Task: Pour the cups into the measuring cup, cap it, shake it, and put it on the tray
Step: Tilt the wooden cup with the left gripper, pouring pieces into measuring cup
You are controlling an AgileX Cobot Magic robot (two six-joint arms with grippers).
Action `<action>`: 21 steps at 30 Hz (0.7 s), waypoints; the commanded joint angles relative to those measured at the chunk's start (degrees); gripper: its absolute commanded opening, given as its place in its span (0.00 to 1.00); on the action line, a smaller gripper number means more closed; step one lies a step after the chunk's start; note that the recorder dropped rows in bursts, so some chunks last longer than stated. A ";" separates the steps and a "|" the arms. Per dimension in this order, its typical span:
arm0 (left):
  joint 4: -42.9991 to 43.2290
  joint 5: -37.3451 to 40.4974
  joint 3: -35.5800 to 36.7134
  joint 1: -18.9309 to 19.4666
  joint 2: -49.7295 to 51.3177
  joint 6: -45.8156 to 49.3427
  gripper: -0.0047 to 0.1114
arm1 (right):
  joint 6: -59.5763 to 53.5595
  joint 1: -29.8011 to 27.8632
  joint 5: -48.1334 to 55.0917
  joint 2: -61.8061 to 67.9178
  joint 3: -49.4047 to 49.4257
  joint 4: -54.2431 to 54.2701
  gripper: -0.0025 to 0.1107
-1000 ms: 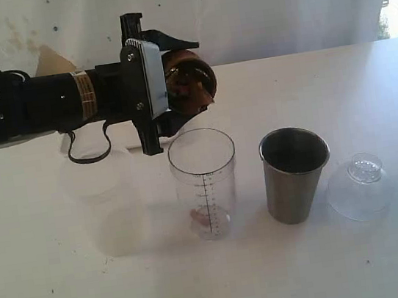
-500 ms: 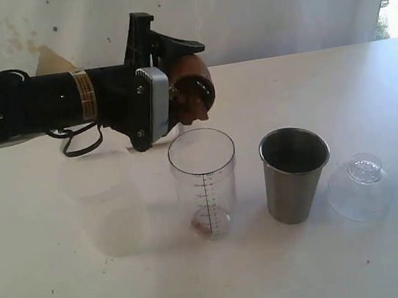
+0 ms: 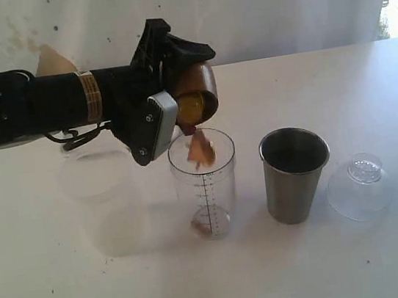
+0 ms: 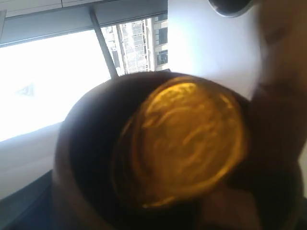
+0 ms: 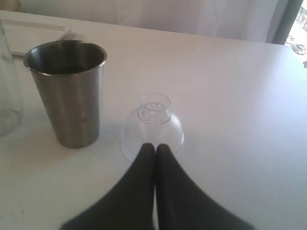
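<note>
So in the exterior shot the left gripper (image 3: 182, 92) comes in from the left edge, pinching the wooden cup (image 3: 197, 90) between its black fingers. The cup is tipped mouth-down over the measuring cup (image 3: 205, 185) in the middle of the frame. Orange-brown bits (image 3: 201, 151) are in mid-air just inside the clear rim, and a few more sit at the bottom. The steel tumbler (image 3: 297, 174) stands upright just right of it on the white table (image 3: 369, 95), and a clear dome lid (image 3: 360, 186) is further right.

The left wrist view gives what that one can't: straight into the wooden cup (image 4: 158, 158), dark walls with a glossy golden-yellow piece sliding out. A blurry brown smear runs down the right side, can't tell what it is. There's also a bright window (image 4: 53, 81) at upper left.

The right wrist view shows the tray (image 5: 33, 31), flat and white in the upper left corner, behind the tumbler (image 5: 69, 91). It also shows the right gripper (image 5: 155, 149), tips pressed together, right at the near edge of the dome lid (image 5: 152, 125). Can't tell if they touch.

Only writing anywhere is the black graduated scale up the measuring cup, and it's too small to read.
</note>
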 commanded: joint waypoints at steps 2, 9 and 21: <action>-0.75 -0.77 -0.35 -0.15 -0.85 3.50 0.04 | 0.03 0.07 -0.37 -0.23 0.37 -0.32 0.02; -0.75 -2.09 -0.35 -0.15 -0.85 9.91 0.04 | 0.03 0.07 -0.37 -0.23 0.37 -0.32 0.02; 0.36 -5.72 -0.35 -0.15 -0.94 16.43 0.04 | 0.03 0.07 -0.37 -0.23 0.37 -0.32 0.02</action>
